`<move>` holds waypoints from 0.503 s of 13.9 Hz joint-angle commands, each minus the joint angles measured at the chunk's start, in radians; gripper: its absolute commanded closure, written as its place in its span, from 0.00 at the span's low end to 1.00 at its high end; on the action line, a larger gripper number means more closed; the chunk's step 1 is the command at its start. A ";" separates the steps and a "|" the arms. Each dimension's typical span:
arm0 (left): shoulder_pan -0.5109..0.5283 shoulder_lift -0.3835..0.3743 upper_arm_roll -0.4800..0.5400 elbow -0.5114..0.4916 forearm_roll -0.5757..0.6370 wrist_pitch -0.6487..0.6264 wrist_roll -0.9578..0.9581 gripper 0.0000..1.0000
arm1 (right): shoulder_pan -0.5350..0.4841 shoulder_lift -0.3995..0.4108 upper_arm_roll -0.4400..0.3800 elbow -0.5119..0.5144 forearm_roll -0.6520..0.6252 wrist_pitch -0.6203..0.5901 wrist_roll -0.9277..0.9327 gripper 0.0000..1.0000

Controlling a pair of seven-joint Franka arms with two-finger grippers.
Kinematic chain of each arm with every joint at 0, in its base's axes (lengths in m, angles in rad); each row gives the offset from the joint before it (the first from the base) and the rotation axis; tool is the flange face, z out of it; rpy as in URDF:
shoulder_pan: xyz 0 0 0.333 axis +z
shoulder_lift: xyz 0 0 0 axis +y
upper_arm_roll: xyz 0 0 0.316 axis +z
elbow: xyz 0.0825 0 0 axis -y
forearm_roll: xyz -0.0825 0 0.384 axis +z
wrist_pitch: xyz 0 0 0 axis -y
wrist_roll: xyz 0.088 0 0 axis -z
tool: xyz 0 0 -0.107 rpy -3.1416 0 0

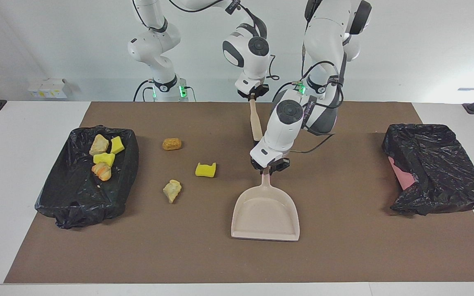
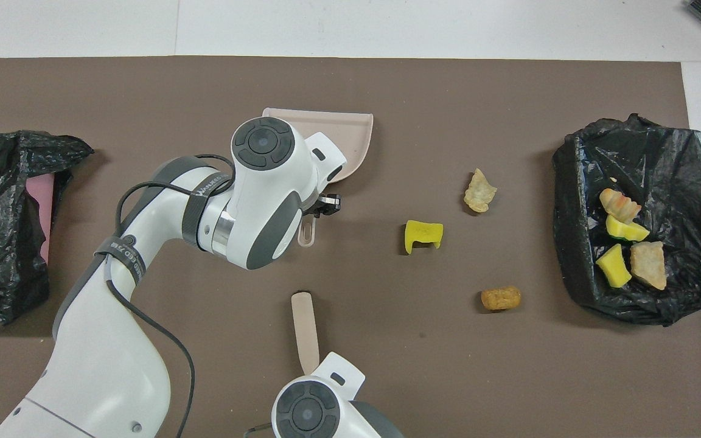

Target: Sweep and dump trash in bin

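Brown matte table (image 1: 344,255); left tool (image 1: 270,166) pinching smooth beige plastic dustpan (image 1: 266,211), right tool (image 1: 253,93) pinching flat beige brush (image 1: 255,119) handle; lumpy trash (image 1: 205,169).

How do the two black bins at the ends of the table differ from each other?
1. The bin at the right arm's end holds four trash pieces; the bin at the left arm's end shows none.
2. The bin at the right arm's end has its bag spread open over the rim; the bag of the bin at the left arm's end is bunched, with pink showing at one side.

Both are lined with black plastic and stand on the brown mat.
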 commanded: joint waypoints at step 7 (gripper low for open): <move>0.073 -0.091 0.024 -0.015 0.006 -0.078 0.222 1.00 | -0.308 -0.314 0.008 -0.173 -0.096 -0.257 0.089 1.00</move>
